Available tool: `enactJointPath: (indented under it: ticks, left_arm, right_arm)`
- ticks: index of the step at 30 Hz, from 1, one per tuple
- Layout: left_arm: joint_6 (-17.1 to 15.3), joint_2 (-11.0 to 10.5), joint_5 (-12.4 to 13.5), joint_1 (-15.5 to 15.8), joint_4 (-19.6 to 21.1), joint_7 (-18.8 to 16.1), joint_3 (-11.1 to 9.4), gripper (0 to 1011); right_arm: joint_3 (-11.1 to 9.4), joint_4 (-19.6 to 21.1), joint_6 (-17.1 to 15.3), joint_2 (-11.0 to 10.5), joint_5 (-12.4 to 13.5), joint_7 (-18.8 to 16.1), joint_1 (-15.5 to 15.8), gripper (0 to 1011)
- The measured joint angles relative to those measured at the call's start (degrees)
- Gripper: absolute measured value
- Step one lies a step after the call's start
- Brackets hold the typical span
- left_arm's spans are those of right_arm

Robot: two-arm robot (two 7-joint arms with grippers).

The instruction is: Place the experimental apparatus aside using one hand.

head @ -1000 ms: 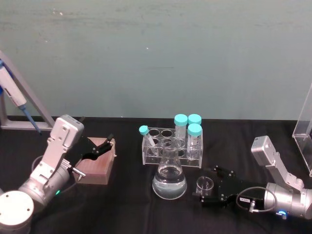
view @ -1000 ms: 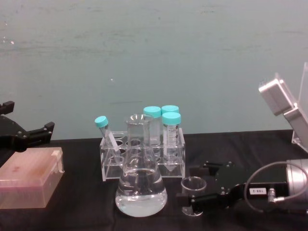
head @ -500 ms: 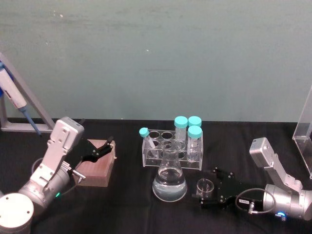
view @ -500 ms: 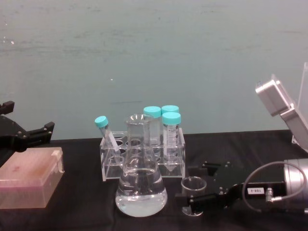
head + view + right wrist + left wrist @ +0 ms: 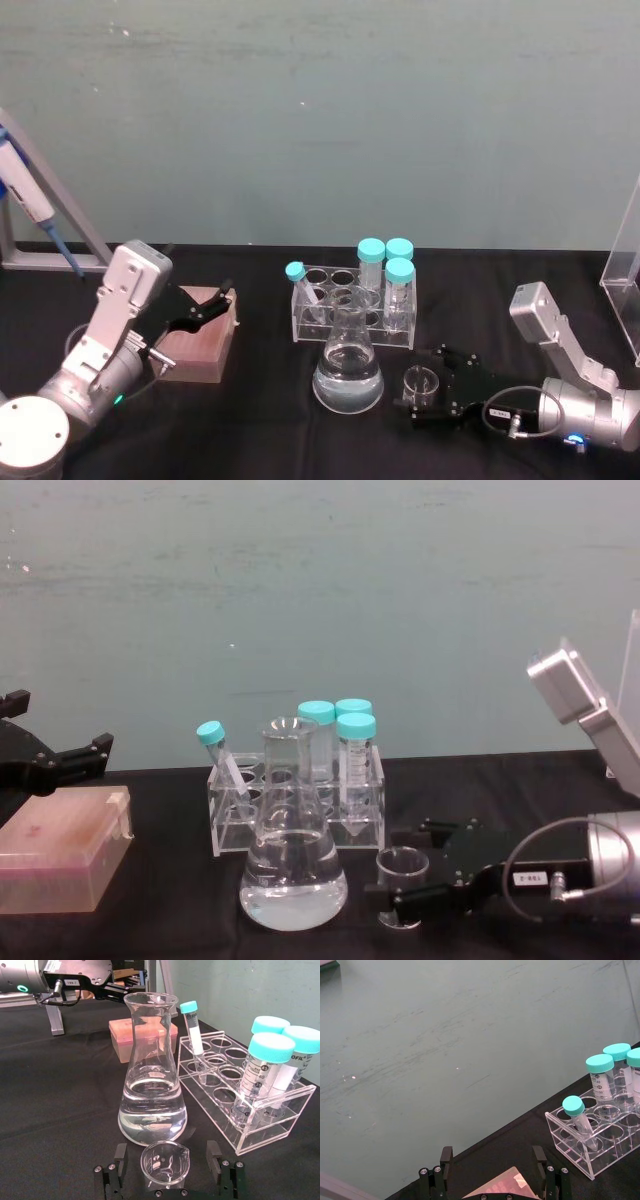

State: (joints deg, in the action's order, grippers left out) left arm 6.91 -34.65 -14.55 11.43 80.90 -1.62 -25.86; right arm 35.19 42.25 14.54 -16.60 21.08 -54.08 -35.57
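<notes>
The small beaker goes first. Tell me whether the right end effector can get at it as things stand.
Probably yes. The right end effector straddles the small beaker, open on either side; the conical flask stands beside it, not between. The left end effector sits over the pink box.

"40" and, seemingly, "OFIL" on the teal-capped tubes (image 5: 265, 1067)

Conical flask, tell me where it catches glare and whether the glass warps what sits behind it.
Right wrist view: the conical flask carries white glints on its liquid surface and lower wall, and the pink box shows through its neck. Chest view: the tube rack looks bent where it is seen through the flask's body. Head view: a pale sheen lies on the liquid.
</notes>
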Motion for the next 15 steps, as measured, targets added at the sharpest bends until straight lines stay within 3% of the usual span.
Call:
enactJointPath:
  ticks: [15]
  left_arm:
    - [0.0,0.0,0.0,0.0,0.0,0.0,0.0,1000]
  right_arm:
    - [-0.3,-0.5,-0.5,0.3,0.0,0.2,-0.1,1002]
